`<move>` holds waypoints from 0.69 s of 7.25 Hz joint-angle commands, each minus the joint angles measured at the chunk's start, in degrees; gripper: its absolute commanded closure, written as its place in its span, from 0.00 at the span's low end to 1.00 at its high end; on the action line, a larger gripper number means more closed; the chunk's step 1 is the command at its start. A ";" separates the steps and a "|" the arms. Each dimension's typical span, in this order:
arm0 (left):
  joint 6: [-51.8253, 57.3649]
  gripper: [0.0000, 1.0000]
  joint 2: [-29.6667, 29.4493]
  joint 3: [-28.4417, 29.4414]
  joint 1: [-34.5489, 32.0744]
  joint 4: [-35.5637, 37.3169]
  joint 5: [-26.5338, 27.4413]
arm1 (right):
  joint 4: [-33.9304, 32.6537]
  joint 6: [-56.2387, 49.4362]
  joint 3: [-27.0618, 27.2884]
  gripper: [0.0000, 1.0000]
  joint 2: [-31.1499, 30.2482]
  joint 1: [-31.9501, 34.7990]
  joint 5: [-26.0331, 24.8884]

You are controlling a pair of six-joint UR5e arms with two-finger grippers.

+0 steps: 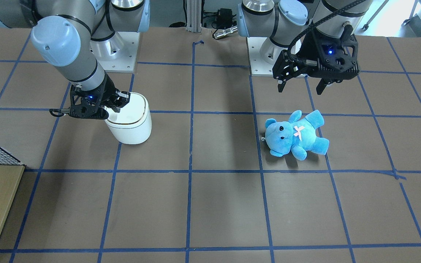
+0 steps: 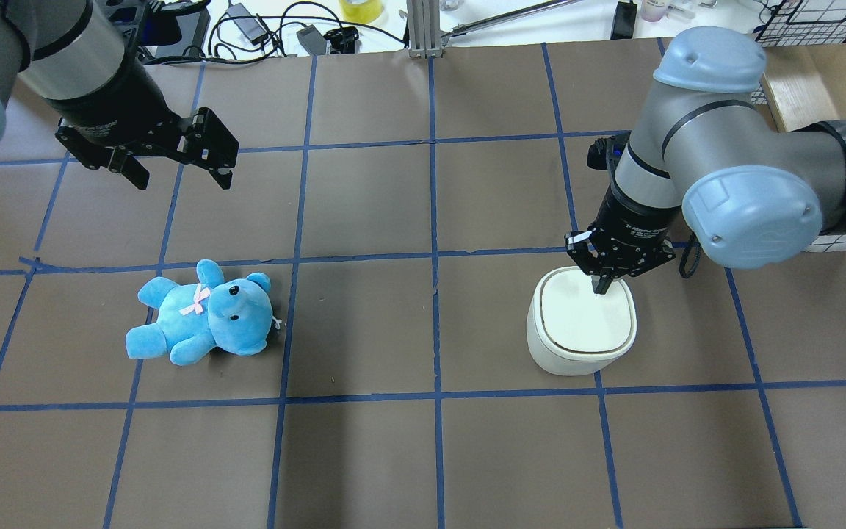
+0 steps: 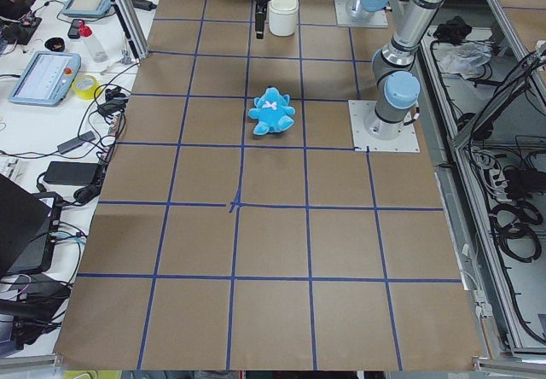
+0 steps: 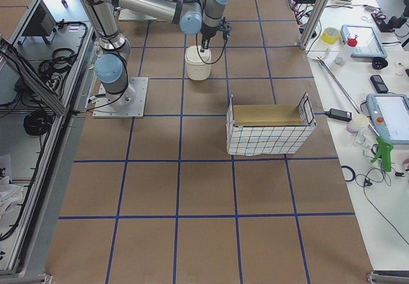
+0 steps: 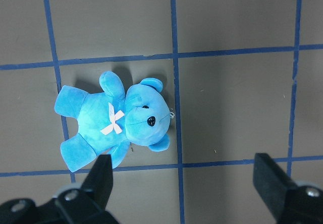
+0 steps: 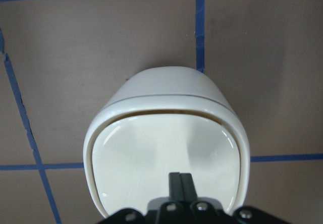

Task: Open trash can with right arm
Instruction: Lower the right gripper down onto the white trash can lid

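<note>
The white trash can (image 2: 581, 330) stands on the table with its flat lid closed; it also shows in the front view (image 1: 128, 126) and the right wrist view (image 6: 166, 133). My right gripper (image 2: 599, 286) is shut, its two fingers pressed together, with the tips at the lid, toward the edge farthest from the robot. A thin gold gap line shows along the lid's far edge. My left gripper (image 2: 177, 173) is open and empty, hanging in the air above the table beyond a blue teddy bear (image 2: 203, 312).
The teddy bear (image 1: 296, 135) lies on its back on the left arm's side. A wire basket with a wooden floor (image 4: 268, 130) stands on the table toward its right end. The arm base plates (image 1: 115, 54) sit at the robot's edge.
</note>
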 commanded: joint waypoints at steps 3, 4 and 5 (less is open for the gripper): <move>0.00 0.00 0.00 0.00 0.00 0.00 -0.08 | 3.08 -0.26 0.21 1.00 0.88 -0.04 0.17; 0.00 0.00 0.00 0.00 0.00 0.00 0.01 | 2.55 0.00 0.13 1.00 1.67 -0.04 0.09; 0.00 0.00 0.00 0.00 0.00 0.00 0.01 | 2.11 0.26 0.12 1.00 1.68 -0.04 0.09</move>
